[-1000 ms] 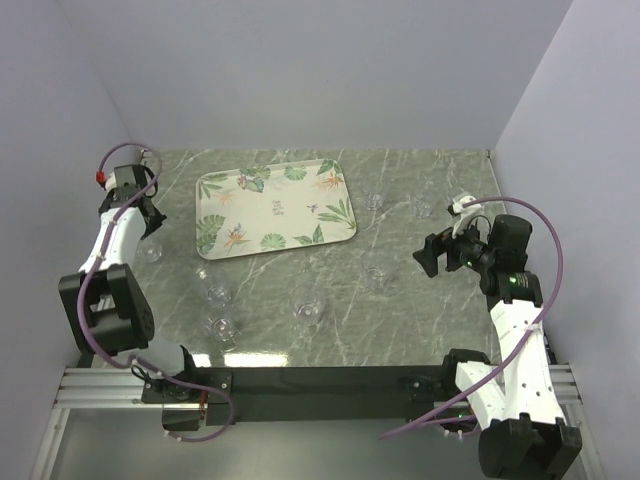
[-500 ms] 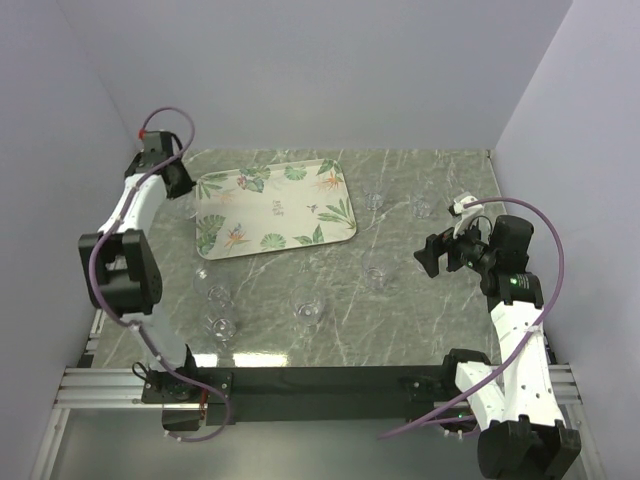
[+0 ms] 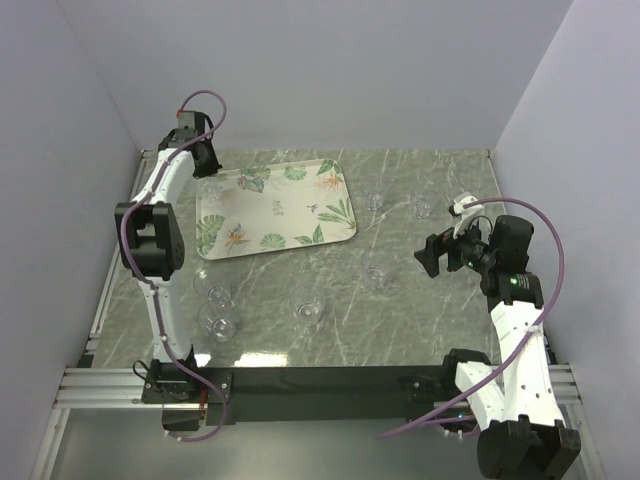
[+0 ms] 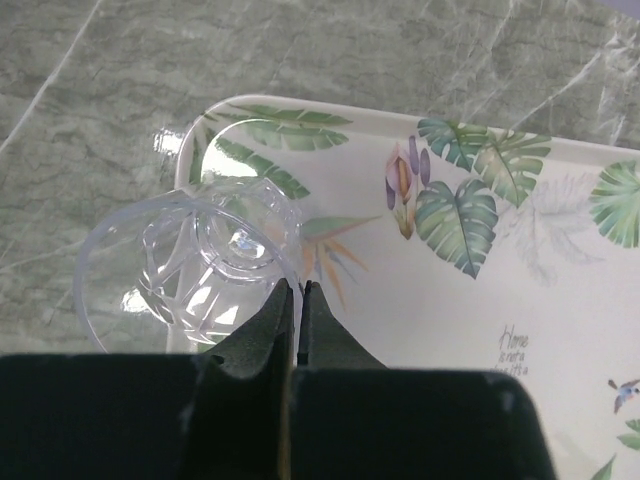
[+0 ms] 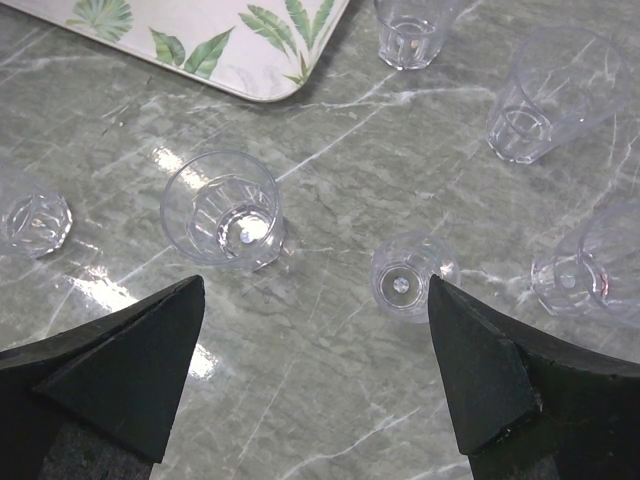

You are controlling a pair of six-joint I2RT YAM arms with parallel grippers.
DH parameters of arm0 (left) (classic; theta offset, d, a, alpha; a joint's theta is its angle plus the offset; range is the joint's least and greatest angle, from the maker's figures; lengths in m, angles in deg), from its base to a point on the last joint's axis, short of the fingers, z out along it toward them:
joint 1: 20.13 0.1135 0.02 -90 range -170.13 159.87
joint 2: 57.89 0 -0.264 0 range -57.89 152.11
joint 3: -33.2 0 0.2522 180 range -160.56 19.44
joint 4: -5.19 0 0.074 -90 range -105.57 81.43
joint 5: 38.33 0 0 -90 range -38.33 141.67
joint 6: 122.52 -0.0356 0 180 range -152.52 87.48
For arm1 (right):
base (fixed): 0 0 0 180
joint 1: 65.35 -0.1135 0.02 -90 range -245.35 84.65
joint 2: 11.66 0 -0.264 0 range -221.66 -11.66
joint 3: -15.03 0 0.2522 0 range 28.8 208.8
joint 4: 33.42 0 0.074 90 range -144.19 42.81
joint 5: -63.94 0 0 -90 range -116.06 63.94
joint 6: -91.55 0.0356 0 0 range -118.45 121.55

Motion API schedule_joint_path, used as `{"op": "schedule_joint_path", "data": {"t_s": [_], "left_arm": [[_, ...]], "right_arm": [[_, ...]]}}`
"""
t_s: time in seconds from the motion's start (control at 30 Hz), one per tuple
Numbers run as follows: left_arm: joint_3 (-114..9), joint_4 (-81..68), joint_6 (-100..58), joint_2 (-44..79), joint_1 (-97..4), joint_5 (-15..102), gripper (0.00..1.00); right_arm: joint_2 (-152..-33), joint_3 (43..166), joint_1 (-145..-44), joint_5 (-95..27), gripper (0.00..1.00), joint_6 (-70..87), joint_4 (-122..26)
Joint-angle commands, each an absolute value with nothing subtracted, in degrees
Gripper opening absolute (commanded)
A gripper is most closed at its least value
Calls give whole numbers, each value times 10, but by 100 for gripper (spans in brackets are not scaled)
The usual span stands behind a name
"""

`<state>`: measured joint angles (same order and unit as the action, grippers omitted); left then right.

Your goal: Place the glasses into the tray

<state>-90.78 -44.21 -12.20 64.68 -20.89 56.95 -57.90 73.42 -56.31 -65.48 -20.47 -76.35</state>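
Okay, my left pincer (image 4: 298, 298) is clamped tight on the rim of one glass (image 4: 205, 262), over a corner of the tray (image 4: 480, 340). My right pincer (image 5: 316, 283) is spread wide, gripping nothing, above loose glasses (image 5: 222, 210) on the table (image 5: 330, 400).
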Motion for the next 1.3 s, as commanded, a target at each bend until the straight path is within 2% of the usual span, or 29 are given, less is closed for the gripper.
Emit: {"op": "schedule_joint_path", "data": {"t_s": [0.0,0.2,0.27,0.3,0.4,0.43,0.53,0.73,1.1,1.27], "left_arm": [[-960,-457,-140,663,-217,578,0],[-1002,-474,-150,700,-229,583,1],[-1011,-479,-149,710,-229,584,7],[-1014,-480,-147,714,-229,585,10],[-1019,-482,-142,717,-230,584,31],[-1018,-481,-141,711,-230,583,42],[-1010,-475,-138,685,-231,578,57],[-919,-430,-130,565,-231,553,75],[-577,-317,-118,218,-227,505,87],[-452,-310,-92,95,-208,469,87]], "right_arm": [[-576,734,-559,-656,98,-210,-743],[-577,734,-559,-656,98,-210,-743],[-577,734,-558,-655,98,-210,-742],[-578,733,-558,-655,98,-210,-742],[-576,732,-558,-653,98,-210,-741],[-576,732,-558,-654,98,-210,-741],[-572,732,-557,-668,98,-213,-743],[-556,727,-554,-688,98,-223,-744],[-547,719,-552,-726,99,-247,-757],[-552,719,-551,-733,99,-252,-759]]}}
